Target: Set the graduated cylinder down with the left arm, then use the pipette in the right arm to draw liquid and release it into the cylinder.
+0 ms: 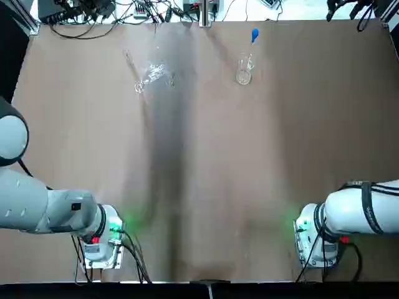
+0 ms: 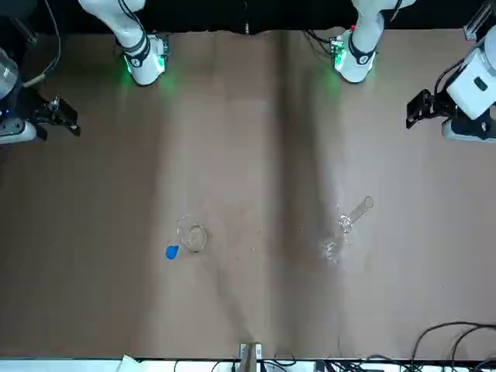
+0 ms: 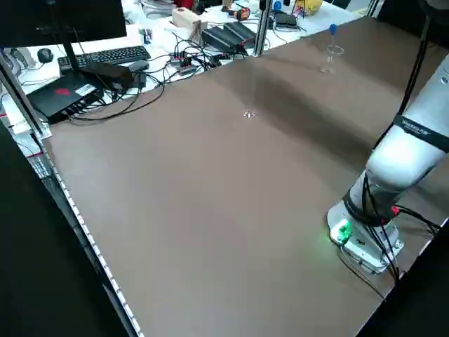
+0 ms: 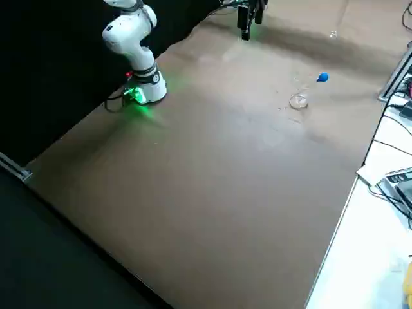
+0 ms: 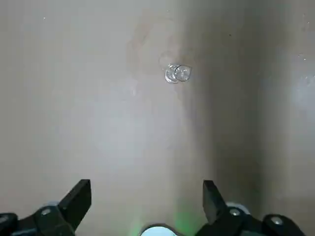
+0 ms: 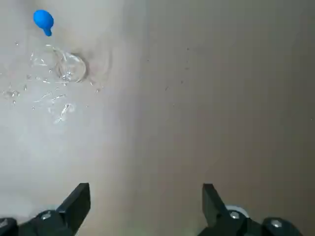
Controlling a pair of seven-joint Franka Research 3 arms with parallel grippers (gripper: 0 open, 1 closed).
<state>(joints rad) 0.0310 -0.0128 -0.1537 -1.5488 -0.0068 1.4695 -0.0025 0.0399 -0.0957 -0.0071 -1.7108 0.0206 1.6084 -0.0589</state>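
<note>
Hovering high, both pincers (image 5: 146, 201) (image 6: 145, 204) agape.

Left tool (image 5: 146, 204) and right tool (image 6: 145, 206) both parted, empty, raised

Not much to read here tbh. Only lettering I can spot is a small white print on the dark band of the left arm (image 3: 415, 130) in the left side view, probably the maker's name, but too tiny to make out.
</note>
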